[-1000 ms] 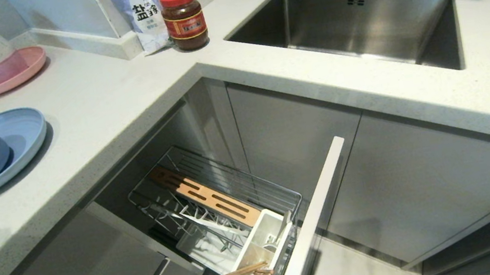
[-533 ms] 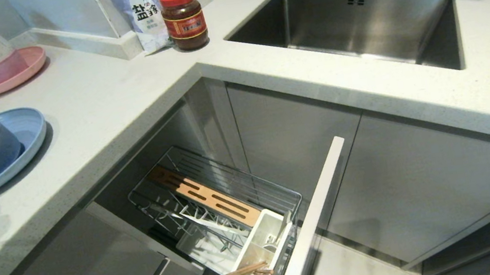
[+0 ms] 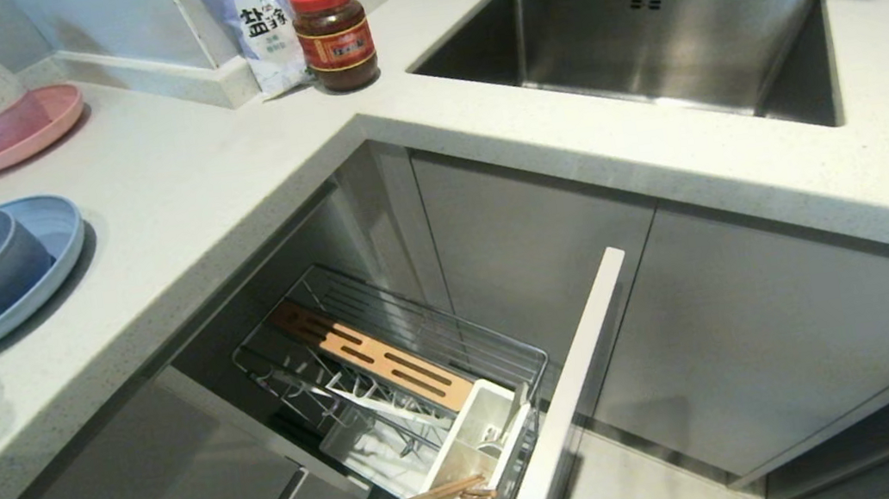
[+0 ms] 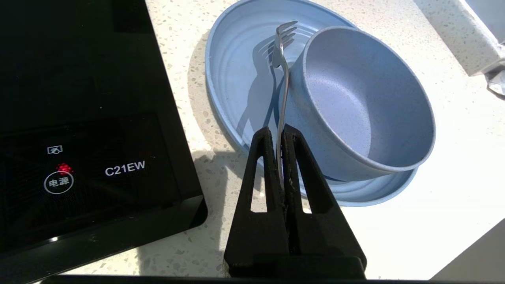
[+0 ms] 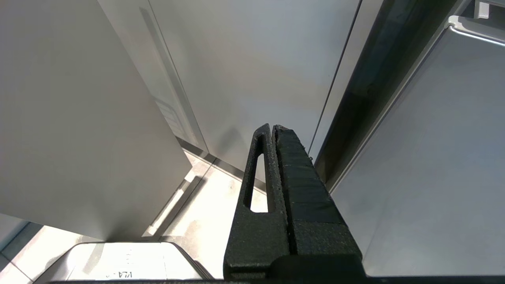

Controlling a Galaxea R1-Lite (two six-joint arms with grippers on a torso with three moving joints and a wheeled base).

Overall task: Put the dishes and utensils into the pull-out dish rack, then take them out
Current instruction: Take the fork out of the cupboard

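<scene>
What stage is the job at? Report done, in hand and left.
Done: the rack is pulled out, and chopsticks lie in its caddy.
In hand: the left pincer is shut on a fork, held above the plate beside the bowl.
Left: the fork, bowl and plate are not in the rack; the bowl sits on the plate on the counter. The right pincer is shut, idle near the cabinets.

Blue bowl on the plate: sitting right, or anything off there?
The blue bowl is tipped, its far rim lifted, leaning off-centre on the blue plate rather than flat. The left gripper, shut on a fork, holds its tines up beside the bowl's side. Nothing spilled or damaged.
</scene>
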